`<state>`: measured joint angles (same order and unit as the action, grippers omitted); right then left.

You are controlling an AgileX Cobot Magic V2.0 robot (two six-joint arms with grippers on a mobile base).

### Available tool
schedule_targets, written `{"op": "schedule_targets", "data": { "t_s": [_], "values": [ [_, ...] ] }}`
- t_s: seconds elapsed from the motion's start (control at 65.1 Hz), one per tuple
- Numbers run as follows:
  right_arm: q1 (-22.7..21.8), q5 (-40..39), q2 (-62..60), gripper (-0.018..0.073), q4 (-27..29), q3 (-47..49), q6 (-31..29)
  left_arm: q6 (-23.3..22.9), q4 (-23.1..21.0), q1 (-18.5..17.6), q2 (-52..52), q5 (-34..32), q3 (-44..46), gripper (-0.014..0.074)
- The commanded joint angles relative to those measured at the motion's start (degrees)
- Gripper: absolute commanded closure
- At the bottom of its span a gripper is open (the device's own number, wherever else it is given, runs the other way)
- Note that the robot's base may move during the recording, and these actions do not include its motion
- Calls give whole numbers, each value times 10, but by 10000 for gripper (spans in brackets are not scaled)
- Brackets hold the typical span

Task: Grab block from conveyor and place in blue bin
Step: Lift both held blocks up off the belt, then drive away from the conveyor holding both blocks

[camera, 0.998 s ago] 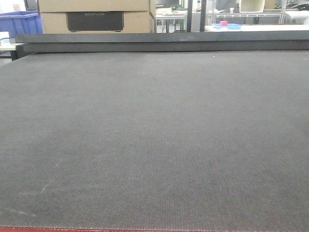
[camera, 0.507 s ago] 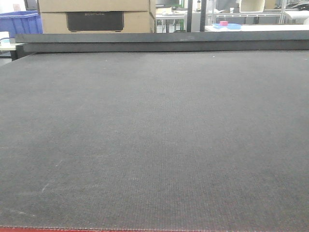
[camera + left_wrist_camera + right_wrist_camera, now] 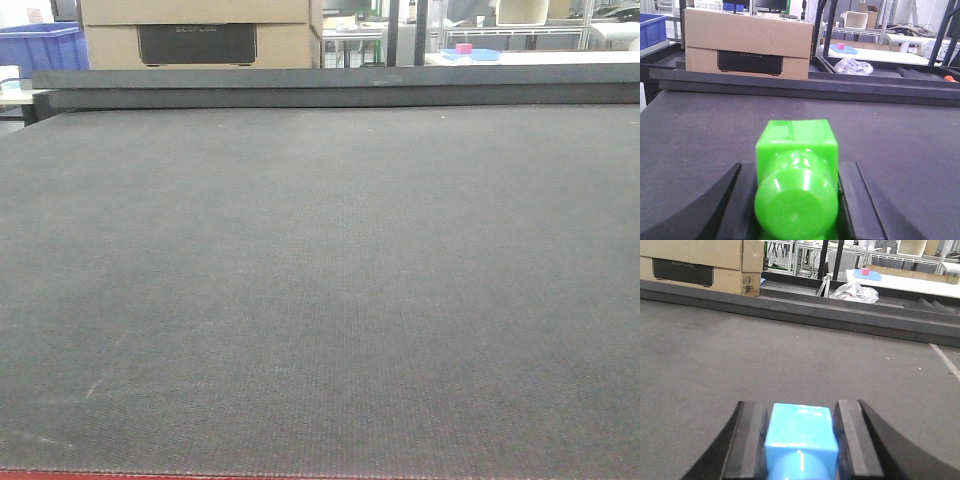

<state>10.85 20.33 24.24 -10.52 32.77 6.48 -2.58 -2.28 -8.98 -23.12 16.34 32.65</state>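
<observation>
The conveyor (image 3: pixel 320 280) is a wide dark grey woven belt with a red strip (image 3: pixel 100 476) at its near edge; nothing lies on it in the front view, and neither gripper shows there. In the left wrist view my left gripper (image 3: pixel 797 167) is shut on a bright green block (image 3: pixel 796 150) with a round end facing the camera, low over the belt (image 3: pixel 900 140). In the right wrist view my right gripper (image 3: pixel 799 405) is shut on a light blue block (image 3: pixel 799 432) over the belt (image 3: pixel 790 355). A blue bin (image 3: pixel 40 50) stands beyond the far left corner.
A raised dark rail (image 3: pixel 340 85) runs along the belt's far side. A cardboard box (image 3: pixel 200 35) stands behind it. A clear plastic bag (image 3: pixel 855 291) lies in the tray beyond the rail. A pink block (image 3: pixel 865 271) sits on a blue tray on a white table.
</observation>
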Motion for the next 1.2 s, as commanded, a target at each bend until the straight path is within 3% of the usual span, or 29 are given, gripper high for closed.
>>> {"op": "schedule_targets", "data": {
  "t_s": [0.0, 1.182],
  "values": [
    [0, -14, -3, 720, -5, -2, -5, 2, 2, -4, 4, -8, -1, 707],
    [0, -14, -3, 720, -5, -2, -5, 2, 2, -4, 7, -9, -1, 707]
  ]
}}
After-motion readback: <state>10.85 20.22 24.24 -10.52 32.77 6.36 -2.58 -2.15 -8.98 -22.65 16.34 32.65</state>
